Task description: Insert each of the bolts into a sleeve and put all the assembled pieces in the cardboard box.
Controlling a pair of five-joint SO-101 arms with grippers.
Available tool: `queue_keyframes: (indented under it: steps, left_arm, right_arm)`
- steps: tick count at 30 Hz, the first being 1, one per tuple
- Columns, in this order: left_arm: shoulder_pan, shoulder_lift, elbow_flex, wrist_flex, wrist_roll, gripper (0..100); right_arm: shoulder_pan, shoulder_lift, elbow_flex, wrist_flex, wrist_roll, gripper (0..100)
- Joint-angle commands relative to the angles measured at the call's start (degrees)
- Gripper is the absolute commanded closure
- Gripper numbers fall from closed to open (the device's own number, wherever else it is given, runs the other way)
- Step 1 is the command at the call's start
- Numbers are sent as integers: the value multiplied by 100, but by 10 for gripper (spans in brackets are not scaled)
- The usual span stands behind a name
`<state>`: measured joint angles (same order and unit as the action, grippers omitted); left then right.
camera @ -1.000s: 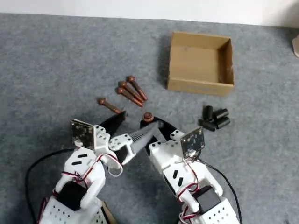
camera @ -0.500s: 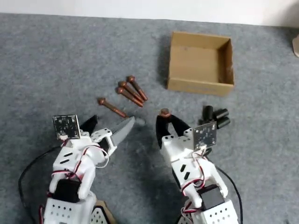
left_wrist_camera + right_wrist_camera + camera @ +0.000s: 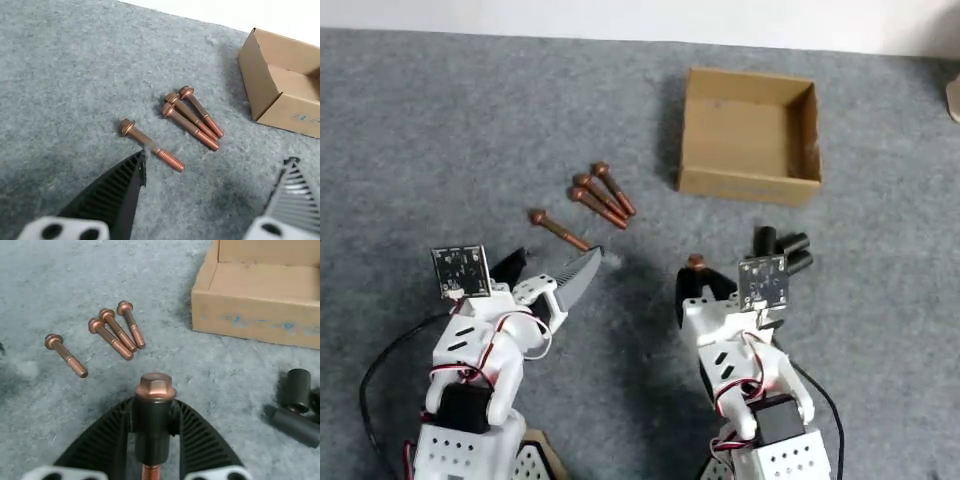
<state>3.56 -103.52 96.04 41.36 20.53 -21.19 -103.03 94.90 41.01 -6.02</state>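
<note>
Clearance matters: right gripper (image 3: 155, 412), clamped on sleeved bolt (image 3: 156, 386), should lift above cardboard box (image 3: 750, 186) wall before release; left gripper (image 3: 216, 157) gapes wide, empty.

The right gripper (image 3: 152, 415) clamps a black sleeve (image 3: 151, 437) with a copper bolt (image 3: 155, 386) through it, and beyond it four loose bolts (image 3: 120, 331) lie on grey carpet (image 3: 165, 300), with the cardboard box (image 3: 255, 315) and spare sleeves (image 3: 296, 407) alongside.

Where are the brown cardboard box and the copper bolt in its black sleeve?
brown cardboard box (image 3: 748, 186), high view, front wall.
copper bolt in its black sleeve (image 3: 152, 430), right wrist view, sleeve body.
</note>
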Motion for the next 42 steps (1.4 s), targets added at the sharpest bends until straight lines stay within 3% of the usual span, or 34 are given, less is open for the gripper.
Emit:
queue_keyframes:
  steps: [1, 8, 15, 25, 42]
  left_arm:
    - [-75, -57, 92, 18, -53, 621]
    - [-75, -57, 92, 26, -53, 621]
    - [-75, -48, 92, 26, -53, 621]
    - [-75, -48, 92, 35, -53, 621]
    - [-75, -48, 92, 53, -62, 621]
  right_arm:
    - [171, 673, -567, -40, 167, 995]
    - [778, 3662, -2475, -66, -18, 995]
    - [804, 5991, -4532, -92, -35, 995]
    - [813, 8365, -6668, -1446, -35, 995]
    - [1095, 12004, -10730, -1842, -35, 995]
